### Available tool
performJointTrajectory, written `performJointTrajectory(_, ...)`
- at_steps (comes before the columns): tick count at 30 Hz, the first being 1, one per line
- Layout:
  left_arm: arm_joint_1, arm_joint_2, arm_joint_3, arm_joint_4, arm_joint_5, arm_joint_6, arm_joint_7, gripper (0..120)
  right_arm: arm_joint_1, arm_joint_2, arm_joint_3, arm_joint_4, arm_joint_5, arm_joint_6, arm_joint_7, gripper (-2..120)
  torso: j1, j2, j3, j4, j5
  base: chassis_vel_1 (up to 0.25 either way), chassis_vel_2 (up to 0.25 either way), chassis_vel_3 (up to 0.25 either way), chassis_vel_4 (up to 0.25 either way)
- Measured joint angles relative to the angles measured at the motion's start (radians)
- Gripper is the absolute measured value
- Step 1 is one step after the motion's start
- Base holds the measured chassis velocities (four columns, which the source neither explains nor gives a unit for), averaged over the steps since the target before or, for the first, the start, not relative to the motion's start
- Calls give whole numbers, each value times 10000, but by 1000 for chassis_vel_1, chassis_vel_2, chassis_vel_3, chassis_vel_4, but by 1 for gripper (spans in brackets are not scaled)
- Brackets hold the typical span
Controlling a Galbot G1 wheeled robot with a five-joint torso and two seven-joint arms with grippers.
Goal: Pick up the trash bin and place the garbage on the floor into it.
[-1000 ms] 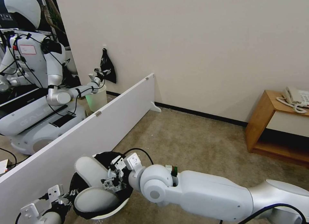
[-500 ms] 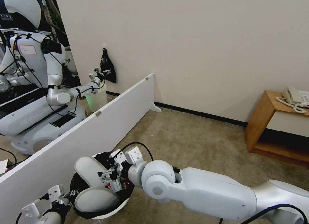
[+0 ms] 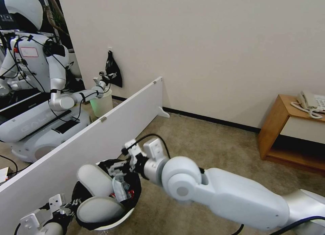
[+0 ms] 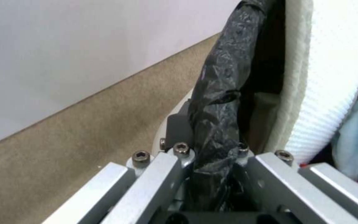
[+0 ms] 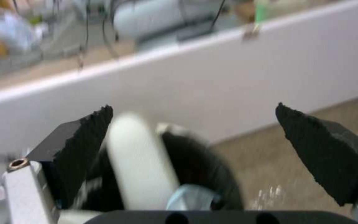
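I see short beige-brown carpet running to a plain cream wall with a dark baseboard. A long white divider board stands on edge across the floor on my left. A wooden side table sits at the right, with one white telephone on top. Beyond the board is a second white robot; I can read "GAL" on its base, and it carries a red-edged label I cannot make out.

The trash bin, white with a black bag over its rim, sits just beside the board near my base. Two white slippers stand in it, with a pale mask and something red beside them.

My left gripper is clamped on the bagged rim; the left wrist view shows the liner pinched between the fingers. My right gripper hangs just above the bin's far edge, its two black pads spread wide apart and holding nothing.
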Motion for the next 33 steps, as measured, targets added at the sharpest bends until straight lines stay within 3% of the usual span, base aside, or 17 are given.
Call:
performJointTrajectory(5,28,12,-51,-52,-49,0,-10,1,-442,-499,1274,395,-293,828,-478,100,0,0,0,-2,1,0,0,0,0)
performJointTrajectory(6,38,22,-83,-78,-77,0,-15,1,-804,-831,1856,466,-749,1533,-974,100,0,0,0,-1,1,0,0,0,0)
performJointTrajectory(10,65,35,-130,-110,-127,0,-21,1,-1316,-1197,2613,457,-1352,2567,-1587,100,0,0,0,-4,3,0,0,0,0)
performJointTrajectory(11,93,40,-173,-151,-167,0,-26,1,-1703,-1383,3144,412,-1669,3306,-1898,100,0,0,0,-4,2,0,0,0,0)
performJointTrajectory(12,93,40,-173,-151,-167,0,-26,1,-1703,-1383,3144,412,-1669,3306,-1898,100,0,0,0,-4,2,0,0,0,0)
performJointTrajectory(14,162,41,-260,-244,-221,0,-33,1,-2417,-1624,4075,69,-2853,4862,-2475,100,-1,0,0,0,2,0,0,0,0)
performJointTrajectory(15,162,41,-260,-244,-221,0,-33,1,-2417,-1624,4075,69,-2853,4862,-2475,100,-1,0,0,0,2,0,0,0,0)
performJointTrajectory(17,208,49,-323,-297,-268,0,-35,1,-3011,-1778,4988,-245,-3726,5907,-2948,100,0,-1,0,0,4,0,0,0,0)
performJointTrajectory(22,297,63,-404,-366,-319,0,-40,1,-4018,-1992,6538,-239,-4124,6369,-3346,100,0,0,0,-2,2,0,0,0,0)
performJointTrajectory(25,349,18,-425,-448,-332,0,-45,1,-5269,-2092,7853,-400,-5387,6880,-3873,100,-1,0,0,0,1,0,0,0,0)
performJointTrajectory(33,407,-69,-489,-554,-307,0,-75,1,-7960,-1994,9705,-159,-7162,7483,-4345,100,-1,0,-1,-1,0,0,0,0,0)
